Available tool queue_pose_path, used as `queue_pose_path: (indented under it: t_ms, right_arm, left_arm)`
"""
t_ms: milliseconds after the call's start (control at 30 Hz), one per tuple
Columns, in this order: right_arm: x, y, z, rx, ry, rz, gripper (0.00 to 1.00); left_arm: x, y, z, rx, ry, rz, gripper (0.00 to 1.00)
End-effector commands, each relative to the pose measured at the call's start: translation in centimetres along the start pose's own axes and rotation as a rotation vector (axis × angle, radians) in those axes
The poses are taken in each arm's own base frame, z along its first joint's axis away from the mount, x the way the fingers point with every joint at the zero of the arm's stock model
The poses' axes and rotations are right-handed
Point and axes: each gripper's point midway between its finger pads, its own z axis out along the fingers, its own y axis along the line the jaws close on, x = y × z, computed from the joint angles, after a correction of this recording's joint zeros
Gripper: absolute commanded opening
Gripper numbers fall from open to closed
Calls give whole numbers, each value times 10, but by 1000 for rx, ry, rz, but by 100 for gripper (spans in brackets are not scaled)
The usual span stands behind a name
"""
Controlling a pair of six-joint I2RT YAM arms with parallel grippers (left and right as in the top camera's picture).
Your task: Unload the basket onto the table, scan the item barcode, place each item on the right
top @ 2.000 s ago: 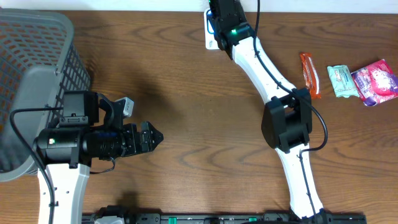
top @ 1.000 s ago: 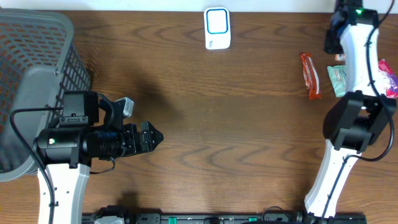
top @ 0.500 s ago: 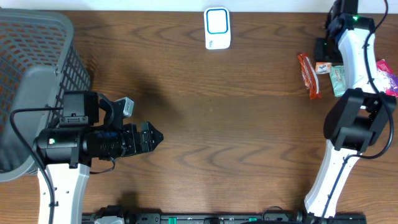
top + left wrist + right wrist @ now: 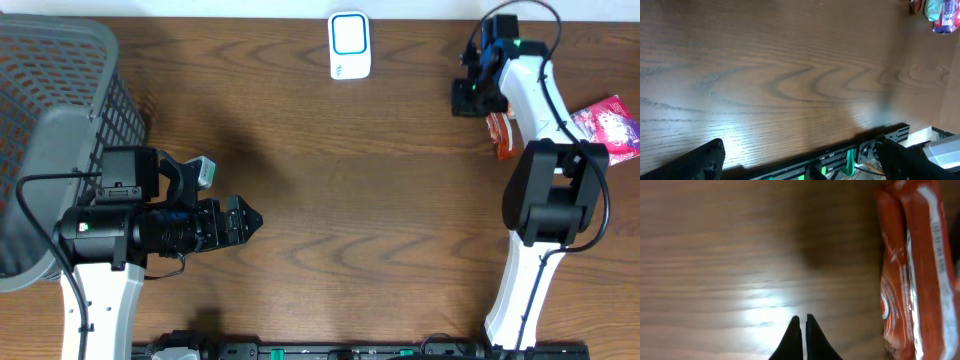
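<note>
Hanging over the bench (image 4: 715, 245) with right fingers (image 4: 792, 341) pinched together on nothing, packet (image 4: 912, 275) just to their right; left fingers (image 4: 707, 159) spread wide.

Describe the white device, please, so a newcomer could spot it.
Follow the wooden table's far edge to its middle. The white device lies there, flat and rounded, with a blue-rimmed panel; the orange packet and pink packet further along are coloured wrappers.

1. bench (image 4: 715, 255): brown wood grain filling the frame, catching a bright glare just above the claw.
2. claw (image 4: 803, 319): two dark fingers pressing together at the bottom edge, gripping nothing.
3. packet (image 4: 912, 265): orange, glossy, lying lengthwise along the right edge, not touching the claw.
</note>
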Motion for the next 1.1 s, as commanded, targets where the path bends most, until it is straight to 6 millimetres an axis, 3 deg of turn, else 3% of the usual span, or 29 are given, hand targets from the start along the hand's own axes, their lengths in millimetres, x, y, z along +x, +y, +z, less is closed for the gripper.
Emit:
queue_pose_path:
  t_ms: [0, 133, 333, 400, 500, 667, 767, 900, 1067]
  right_arm:
    - [10, -27, 12, 72, -3, 48, 1]
    - [12, -54, 23, 88, -20, 100, 1]
    - [20, -110, 23, 145, -29, 201, 1]
    - [19, -126, 15, 175, -41, 225, 1]
    - [4, -137, -19, 167, -118, 277, 2]
    - [-32, -112, -104, 29, -320, 252, 13]
    - [-44, -78, -165, -106, -453, 196, 37]
    - [-38, -24, -230, -270, -553, 97, 66]
    - [-6, 39, -272, -371, -539, -8, 80]
  left_arm:
    - [1, 1, 1, -9, 3, 11, 98]
    - [1, 1, 1, -9, 3, 11, 98]
    - [1, 1, 1, -9, 3, 11, 98]
    - [1, 1, 1, -9, 3, 11, 98]
    - [1, 1, 1, -9, 3, 11, 98]
    - [1, 1, 1, -9, 3, 11, 98]
    - [1, 1, 1, -9, 3, 11, 98]
    - [1, 1, 1, -9, 3, 11, 98]
    - [1, 1, 1, -9, 3, 11, 98]
